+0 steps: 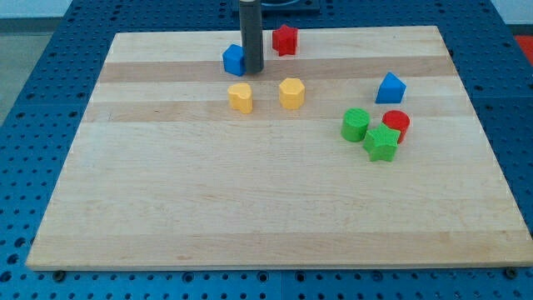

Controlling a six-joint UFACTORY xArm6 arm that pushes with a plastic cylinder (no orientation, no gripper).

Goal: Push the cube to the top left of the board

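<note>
A blue cube (233,59) sits near the top of the wooden board (250,208), left of centre. My tip (252,71) stands right against the cube's right side, touching or nearly touching it. The dark rod rises from there out of the view's top.
A red star-shaped block (285,39) lies just right of the rod. Two yellow blocks (241,97) (291,93) lie below the cube. At the right are a blue triangular block (390,87), a green cylinder (356,125), a red cylinder (396,124) and a green star-shaped block (381,143).
</note>
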